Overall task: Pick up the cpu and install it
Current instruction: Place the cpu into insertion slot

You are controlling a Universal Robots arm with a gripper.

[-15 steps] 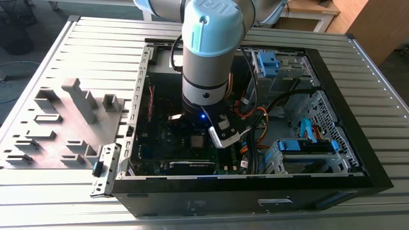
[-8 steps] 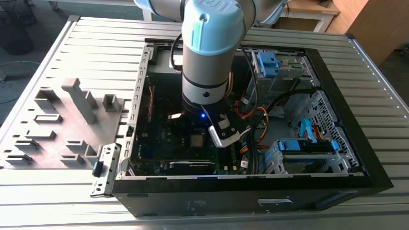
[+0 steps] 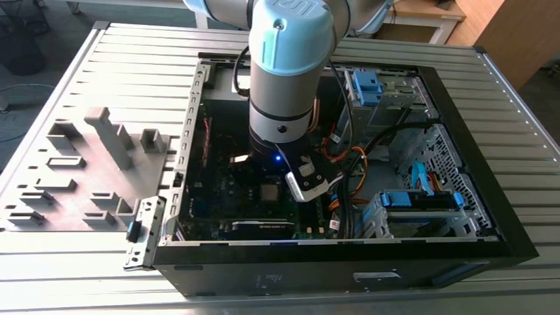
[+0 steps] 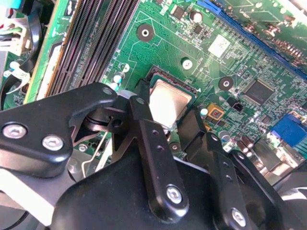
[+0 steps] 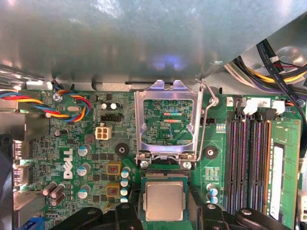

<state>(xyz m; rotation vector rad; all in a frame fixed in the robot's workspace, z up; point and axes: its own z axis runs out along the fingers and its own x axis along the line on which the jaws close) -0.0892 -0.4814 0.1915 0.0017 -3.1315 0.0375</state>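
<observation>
The arm (image 3: 282, 72) enters from 12 o'clock in the exterior view. It reaches straight down into the open case (image 3: 262, 279), which lies on its side on a ribbed metal table (image 3: 140, 46). A grey tray (image 3: 88, 177) sits at 9 o'clock from the case, just beside its wall. Blue drive brackets (image 3: 424, 199) are at about 4 o'clock inside the case.

In both wrist views the claw (image 5: 165, 213) (image 4: 167, 115) is low over the green motherboard (image 5: 72, 143) (image 4: 158, 43) and straddles the cpu (image 5: 164, 200) (image 4: 168, 98). The cpu lies flat, silver top up, within the dark frame of the socket (image 5: 164, 175) (image 4: 165, 75), squared to it. I cannot tell whether the claw is pinching the chip or standing just clear of its edges, because the black metal hides the contact.

In the first wrist view the load plate (image 5: 140, 124) is swung open, hinged at the socket's edge, with bare board showing through its window. The RAM slots (image 5: 247, 158) (image 4: 91, 43) run alongside the socket, near it but apart.
</observation>
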